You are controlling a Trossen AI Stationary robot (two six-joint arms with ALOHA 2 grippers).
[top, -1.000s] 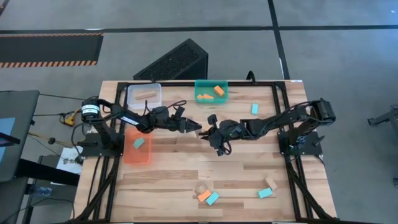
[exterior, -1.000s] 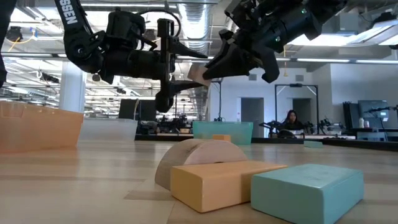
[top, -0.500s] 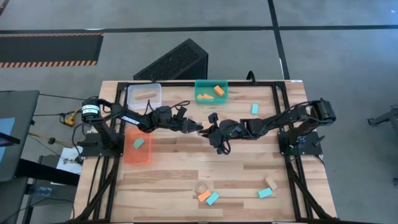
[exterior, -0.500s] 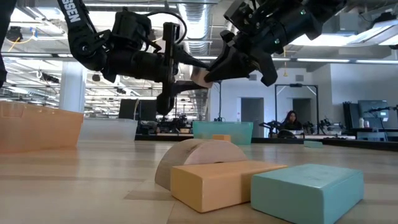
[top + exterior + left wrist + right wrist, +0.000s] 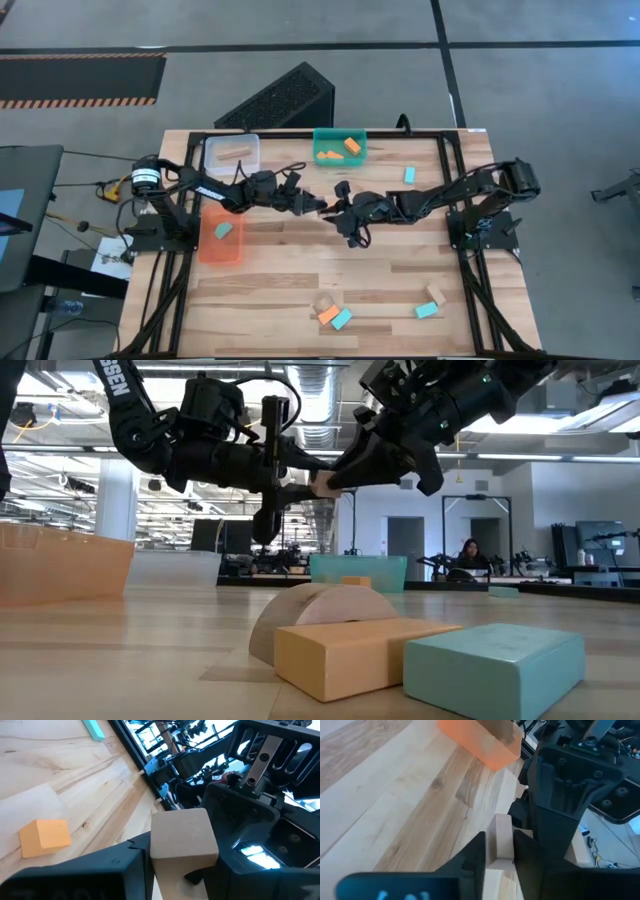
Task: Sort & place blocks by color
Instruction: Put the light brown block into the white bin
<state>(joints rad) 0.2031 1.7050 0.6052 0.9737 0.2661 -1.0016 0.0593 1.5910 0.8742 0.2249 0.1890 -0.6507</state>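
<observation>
Tan block (image 5: pixel 183 839) between both claws

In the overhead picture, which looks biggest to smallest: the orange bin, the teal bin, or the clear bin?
1. Orange bin, clearly the largest.
2. Teal bin and clear bin look about alike, so I won't rank them; the teal one seems only slightly wider.

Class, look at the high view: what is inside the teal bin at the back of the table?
Inside the teal bin lie three orange blocks, all uncovered. No other block shows in it; neither arm hides any of it.
</observation>
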